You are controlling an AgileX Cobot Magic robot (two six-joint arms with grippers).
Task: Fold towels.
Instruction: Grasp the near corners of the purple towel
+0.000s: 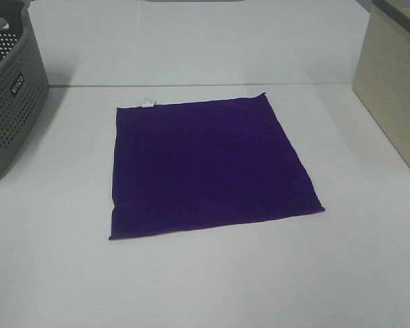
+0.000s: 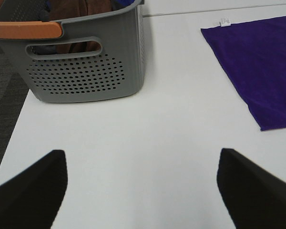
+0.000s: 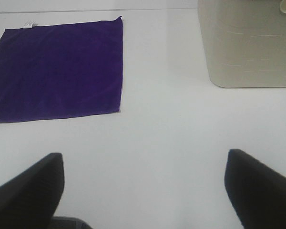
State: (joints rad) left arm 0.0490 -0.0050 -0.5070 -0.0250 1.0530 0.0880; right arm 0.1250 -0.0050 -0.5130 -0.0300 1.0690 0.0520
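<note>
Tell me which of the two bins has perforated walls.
The grey basket on the left, dotted with holes and holding cloths. The beige bin on the right has solid walls.

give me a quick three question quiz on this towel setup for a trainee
1. True or false: the purple towel lies flat and unfolded on the table.
2. In the exterior high view, the white tag sits on which edge of the towel? A) far edge B) near edge C) right edge
3. Fill in: the left end effector and right end effector are both ____, holding nothing.

Key: 1 true; 2 A; 3 open
</note>
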